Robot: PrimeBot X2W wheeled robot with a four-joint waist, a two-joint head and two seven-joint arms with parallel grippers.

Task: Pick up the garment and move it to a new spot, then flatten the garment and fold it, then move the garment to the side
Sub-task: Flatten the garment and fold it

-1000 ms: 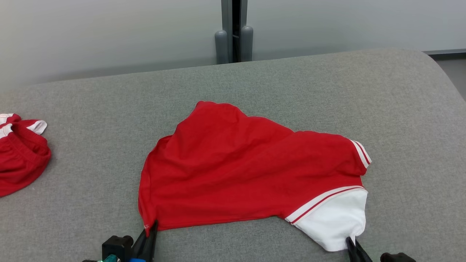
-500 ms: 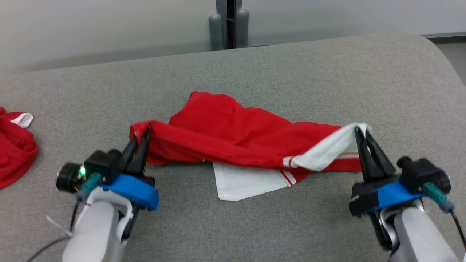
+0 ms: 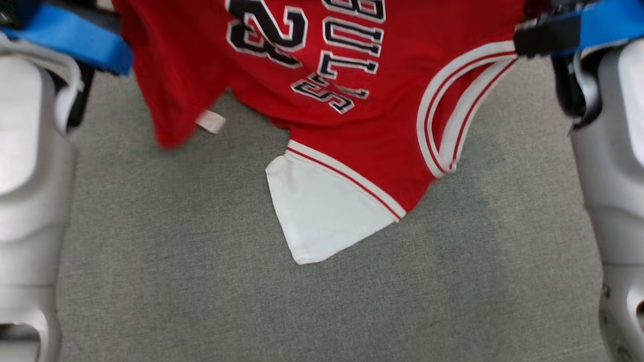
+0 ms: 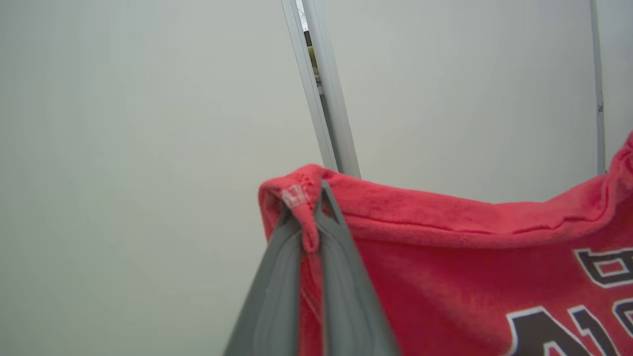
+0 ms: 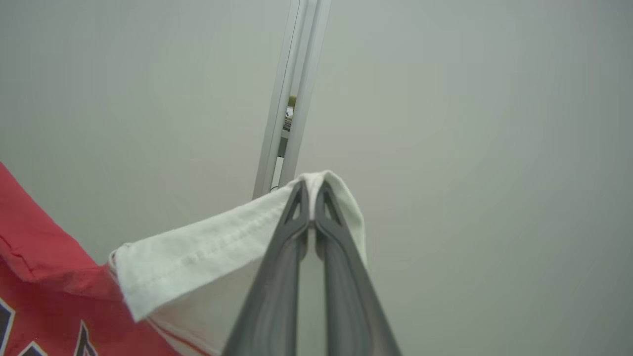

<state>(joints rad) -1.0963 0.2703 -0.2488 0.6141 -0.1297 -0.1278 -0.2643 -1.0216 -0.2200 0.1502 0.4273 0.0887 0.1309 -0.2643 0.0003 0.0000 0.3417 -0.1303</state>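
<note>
The garment [image 3: 352,115] is a red jersey with white panels, striped trim and black lettering, hanging in the air between my two arms above the grey surface [image 3: 201,281]. Its white lower corner [image 3: 322,216] droops toward the surface. In the left wrist view my left gripper [image 4: 316,198] is shut on a red hem corner of the garment [image 4: 445,257]. In the right wrist view my right gripper [image 5: 310,190] is shut on a white edge of the garment [image 5: 207,247]. Both pale forearms [image 3: 30,166] frame the head view.
A small white tag [image 3: 211,121] hangs from the garment's left part. Pale wall panels with a vertical metal post [image 4: 326,123] stand behind the raised grippers. The right forearm [image 3: 611,166] rises along the head view's right edge.
Both grippers have lifted the garment from flat on the surface to hanging high, its lettered side facing me. The head view has tilted down, so the other red clothing at left left the picture.
</note>
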